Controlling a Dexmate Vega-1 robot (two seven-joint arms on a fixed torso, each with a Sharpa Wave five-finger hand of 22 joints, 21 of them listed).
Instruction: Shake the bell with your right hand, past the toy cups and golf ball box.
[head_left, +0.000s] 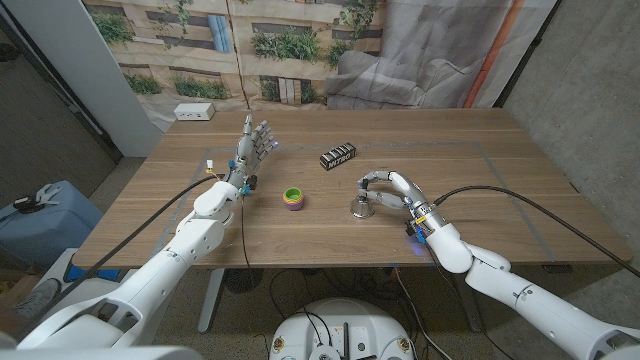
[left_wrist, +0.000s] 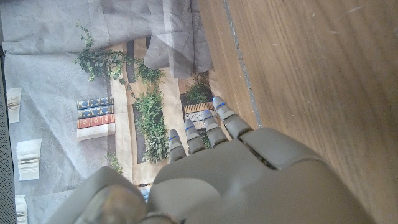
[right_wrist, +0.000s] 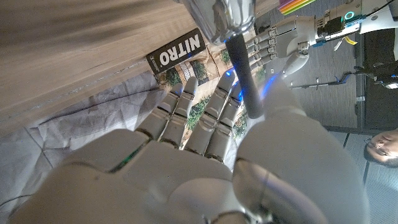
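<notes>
Head view first: we see the right robot hand (head_left: 392, 188) part open around the dark handle of the bell (head_left: 362, 206), whose silver base sits on the tabletop (head_left: 480, 160) right of centre. In the right wrist view the handle (right_wrist: 241, 68) runs beside the thumb, not yet gripped. The black box (head_left: 338, 156) lies just beyond the bell, the rainbow toy cups (head_left: 292, 197) to its left. Our left robot hand (head_left: 253, 146) stands upright, fingers apart and straight, holding nothing.
</notes>
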